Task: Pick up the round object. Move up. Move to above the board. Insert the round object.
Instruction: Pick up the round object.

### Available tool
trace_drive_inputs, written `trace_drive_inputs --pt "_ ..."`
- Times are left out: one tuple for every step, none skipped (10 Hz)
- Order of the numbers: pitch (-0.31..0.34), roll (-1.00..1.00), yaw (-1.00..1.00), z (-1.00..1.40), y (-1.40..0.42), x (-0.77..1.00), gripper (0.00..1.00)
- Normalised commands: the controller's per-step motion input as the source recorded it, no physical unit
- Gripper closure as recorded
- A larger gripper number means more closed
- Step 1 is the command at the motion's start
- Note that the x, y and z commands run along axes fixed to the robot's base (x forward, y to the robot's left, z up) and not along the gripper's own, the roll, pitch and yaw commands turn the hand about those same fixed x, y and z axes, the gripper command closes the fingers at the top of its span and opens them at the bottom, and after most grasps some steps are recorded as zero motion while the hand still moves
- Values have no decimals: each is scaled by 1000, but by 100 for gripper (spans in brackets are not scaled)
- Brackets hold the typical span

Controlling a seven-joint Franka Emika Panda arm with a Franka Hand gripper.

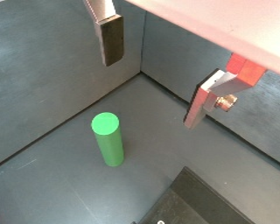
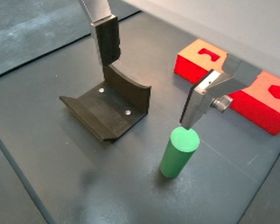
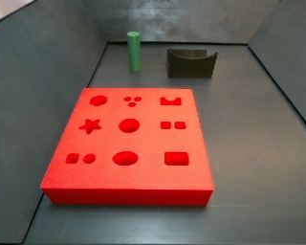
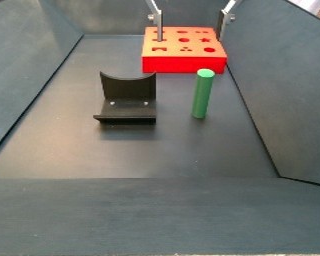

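The green round object (image 3: 135, 50) stands upright on the dark floor, free of any grasp, just beside the fixture (image 3: 190, 62), a dark block with a curved notch; in a side view the two sit side by side near the far wall, apart from each other. The board (image 3: 130, 148), a large red slab with circles, a star, squares and a hexagon cut into it, lies flat on the floor well apart from the peg, with bare floor between them. The gripper (image 2: 149, 74) hangs in the air above the floor with its jaws spread wide and nothing between them; in both wrist views one silver finger (image 1: 111, 38) and its mate (image 1: 206, 98) stand clear of the peg (image 1: 108, 138), which rises below them without touching either. In a side view only the finger tips (image 4: 155, 14) show, above the board's far edge (image 4: 184, 46).
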Motion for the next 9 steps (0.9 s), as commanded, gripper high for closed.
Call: trace_drive_inputs --pt "-240 0 -43 -509 -11 -363 0" --pt "-140 0 0 -877 0 -23 0" --pt "-170 0 0 -934 0 -97 0" --pt "-163 0 0 -809 -43 -114 0" --pt "-81 0 0 -683 -109 46 0" --pt "-90 6 0 -691 -169 0 0" --pt "-97 21 0 -686 -277 -40 0" --pt "-84 33 0 -609 -271 -14 0" --pt "-67 40 0 -537 -203 -17 0"
